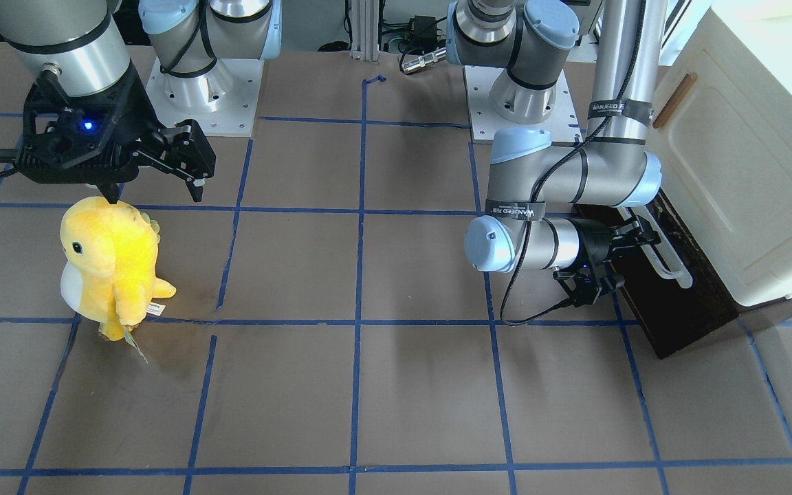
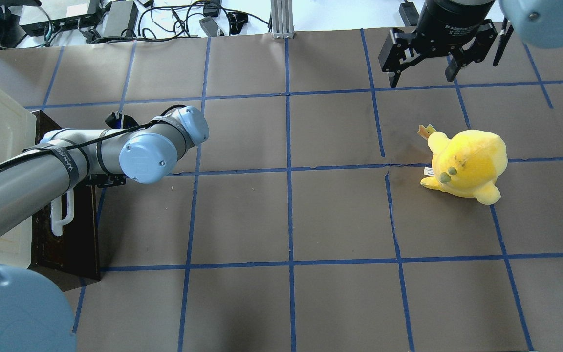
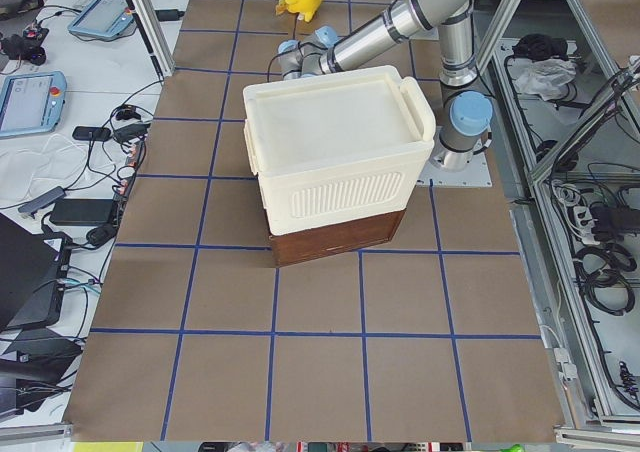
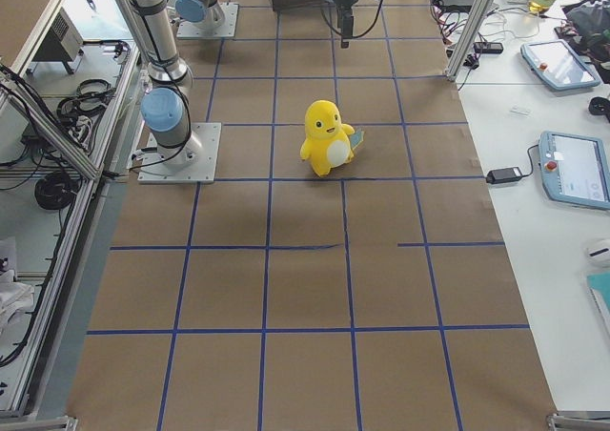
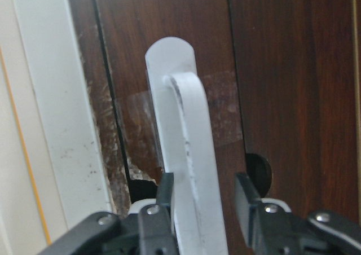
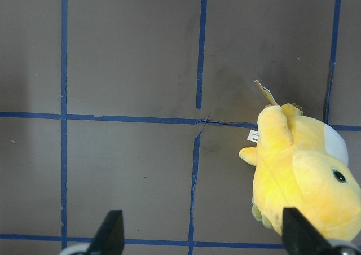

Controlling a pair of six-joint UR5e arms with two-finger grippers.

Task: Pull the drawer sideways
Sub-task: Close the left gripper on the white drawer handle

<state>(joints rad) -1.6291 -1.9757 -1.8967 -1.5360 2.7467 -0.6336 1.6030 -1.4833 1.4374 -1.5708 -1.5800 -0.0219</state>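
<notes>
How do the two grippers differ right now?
The left gripper reaches sideways at the drawer and straddles its white handle. The right gripper points down over the table near the yellow plush, with nothing between its jaws. The left gripper's jaws stand fairly close, with a gap on one side of the handle, while the right gripper's are spread wide. Both are black, two-fingered and open.

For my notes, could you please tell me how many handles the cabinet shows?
2: the white bar handle on the drawer, and a small wooden handle on the cream door. Others may be hidden.
</notes>
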